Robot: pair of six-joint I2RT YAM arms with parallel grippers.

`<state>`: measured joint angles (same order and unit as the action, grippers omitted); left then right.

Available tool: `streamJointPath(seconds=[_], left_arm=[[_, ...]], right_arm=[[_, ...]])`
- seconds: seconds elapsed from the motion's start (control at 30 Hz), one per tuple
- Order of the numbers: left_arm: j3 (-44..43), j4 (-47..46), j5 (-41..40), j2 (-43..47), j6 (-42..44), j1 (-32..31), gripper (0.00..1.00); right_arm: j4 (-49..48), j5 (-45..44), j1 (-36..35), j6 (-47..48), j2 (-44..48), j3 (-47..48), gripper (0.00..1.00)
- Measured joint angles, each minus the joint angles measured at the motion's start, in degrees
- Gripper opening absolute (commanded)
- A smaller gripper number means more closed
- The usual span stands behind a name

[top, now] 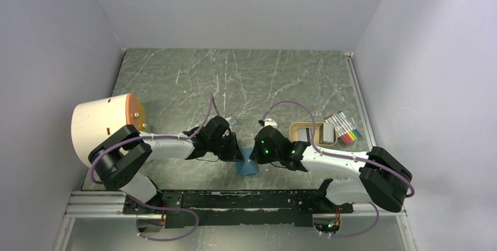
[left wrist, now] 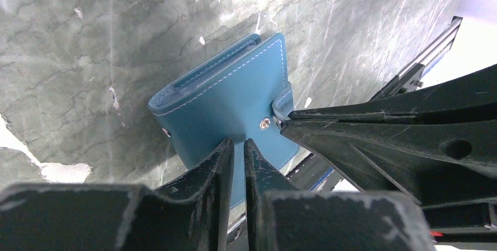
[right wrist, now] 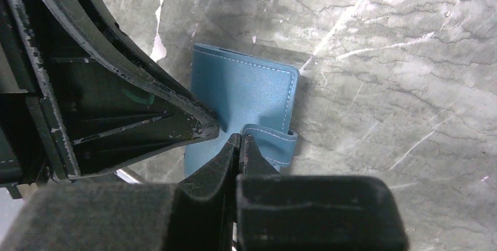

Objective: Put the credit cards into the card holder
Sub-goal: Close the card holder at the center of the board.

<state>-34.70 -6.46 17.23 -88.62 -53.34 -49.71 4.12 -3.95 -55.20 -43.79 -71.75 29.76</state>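
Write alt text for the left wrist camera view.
A folded teal wallet on a grey marbled table is held by two grippers. The left gripper presses on its cover at the bottom of the frame; the right gripper clamps the snap tab from the right.

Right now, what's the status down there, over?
Left gripper pressing on card holder cover. Right gripper pinched on its snap tab. Holder folded shut, near table edge. Nothing in the way.
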Motion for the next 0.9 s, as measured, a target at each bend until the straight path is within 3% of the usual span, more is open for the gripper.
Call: streamJointPath(seconds=[0.9], left_arm=[[0.7,-1.3,0.1,0.0,-0.7,0.0,0.18]], right_arm=[[-0.5,-0.9,-1.0,0.8,-3.4,1.5,0.0]])
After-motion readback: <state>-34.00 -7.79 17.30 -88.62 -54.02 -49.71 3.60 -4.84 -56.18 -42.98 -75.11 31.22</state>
